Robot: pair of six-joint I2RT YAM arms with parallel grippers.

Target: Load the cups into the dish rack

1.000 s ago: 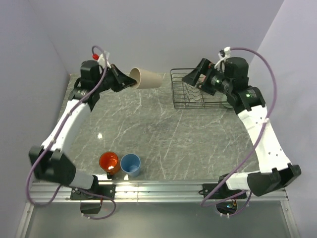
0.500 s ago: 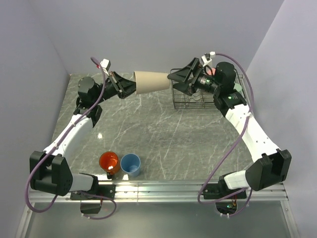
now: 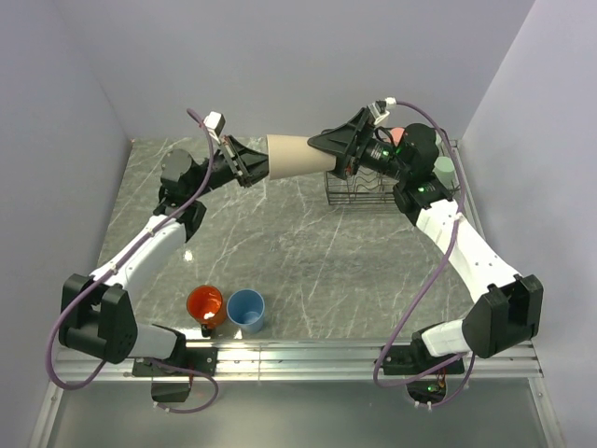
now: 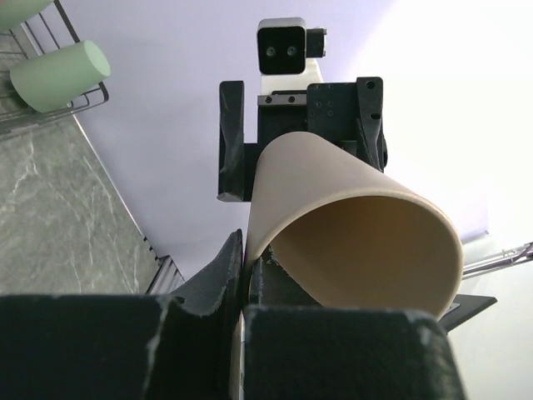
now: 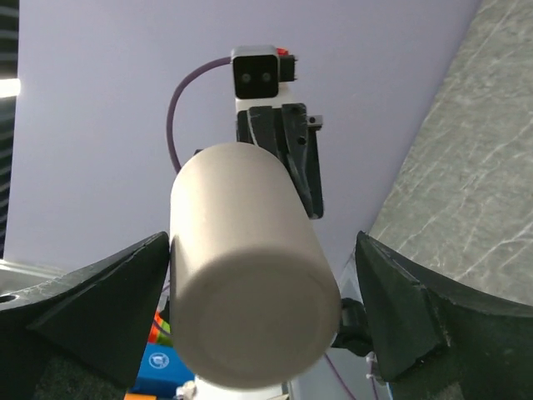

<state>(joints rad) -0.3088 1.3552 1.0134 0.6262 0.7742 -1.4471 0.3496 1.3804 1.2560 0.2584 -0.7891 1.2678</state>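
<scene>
My left gripper [image 3: 256,166] is shut on the rim of the beige cup [image 3: 291,155] and holds it lying sideways in the air, base toward the dish rack [image 3: 347,189]. In the left wrist view the jaws [image 4: 243,254] pinch the cup's wall [image 4: 333,196]. My right gripper [image 3: 328,149] is open, its fingers on either side of the cup's base [image 5: 250,292], the right one clearly apart from it. A pale green cup [image 3: 446,171] and a salmon pink cup [image 3: 396,136] are in the rack. The orange mug [image 3: 204,303] and blue tumbler [image 3: 245,310] stand at the table's near edge.
The rack sits at the back right of the grey marble table [image 3: 308,252], close to the wall. A pale green cup [image 4: 58,75] lies on the rack's wires in the left wrist view. The left gripper [image 5: 283,158] shows behind the cup in the right wrist view.
My left arm has carried the beige cup to the right, toward the rack. My right gripper has swung left from over the rack and now has its open fingers around the cup's base.
</scene>
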